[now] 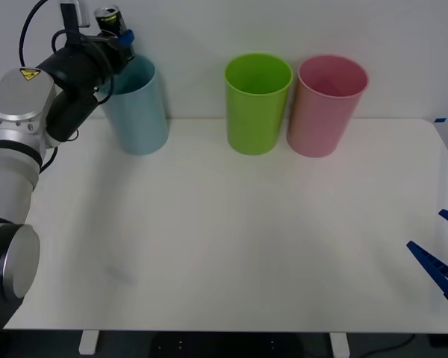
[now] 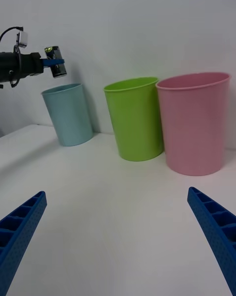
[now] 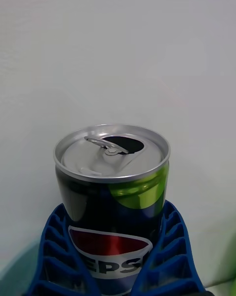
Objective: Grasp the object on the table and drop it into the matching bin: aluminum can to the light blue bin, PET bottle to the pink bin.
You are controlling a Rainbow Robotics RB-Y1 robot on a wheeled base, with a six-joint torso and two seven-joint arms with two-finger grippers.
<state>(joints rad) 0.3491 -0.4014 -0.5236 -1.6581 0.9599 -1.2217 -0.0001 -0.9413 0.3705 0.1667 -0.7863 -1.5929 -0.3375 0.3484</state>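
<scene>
Nearest to us we count one right gripper (image 1: 442, 262), low at the counter's near right corner, its two blue ribbed fingers (image 2: 19, 227) spread wide with nothing between them. From its wrist camera the fingers sit at the two corners, and the open stretch of counter (image 2: 118, 217) runs out between them toward the bins.

The counter (image 1: 246, 239) is a single wide white top with rounded corners, smooth and plain.

Farther back we count three bins in a row along the far edge, all tall, round, plastic and tapering toward the base. The light blue bin (image 1: 137, 112) stands on the left, the lime green bin (image 1: 257, 103) in the middle, and the pink bin (image 1: 326, 105) on the right, close beside the green one. The blue bin stands well apart from the other two.

Farthest of all, we see one aluminum can (image 1: 109, 18), held upright in the air over the near left rim of the light blue bin. The left gripper (image 1: 116, 34) is clamped on its sides, one blue ribbed finger (image 3: 56, 256) on either flank. The can (image 3: 112, 197) is dark and glossy with a red-and-white logo, and its silver top has the tab opening already punched in. The left arm partly hides the blue bin's left rim.
</scene>
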